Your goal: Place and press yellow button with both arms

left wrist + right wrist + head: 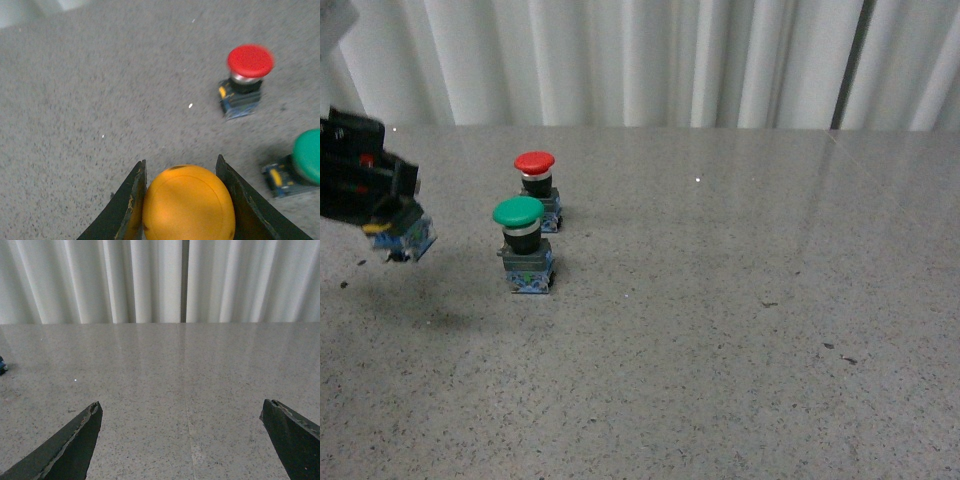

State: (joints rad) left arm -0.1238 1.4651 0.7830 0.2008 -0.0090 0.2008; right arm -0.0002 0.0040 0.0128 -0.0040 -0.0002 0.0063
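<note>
The small push-button with a wide yellow round cap, black body and blue-grey base (189, 202) looks light and hard, I think. Its smooth, round cap could slip, and it would likely sink if squeezed from above, so the sides are the safe place to hold; the flat base should stand well once it is set down.

The left claw (181, 165) is clamped on this yellow button; one flat black finger (131, 205) is at the cap's 9 o'clock and the other is at its 3 o'clock, both touching it. In the front view the button hangs tilted under the claw, up off the grey speckled stone table (720, 350), with a dark shadow below it.

It is at about 9 o'clock from the green-capped switch (523, 245), well apart from it; the red-capped switch (537, 190) stands just behind the green one, at about 12 o'clock.

The right claw (181, 404) is spread wide with nothing in it; the table, a white pleated curtain (150, 280) and a bit of a dark-blue switch base at the left edge show past it; it is not in the front view.
</note>
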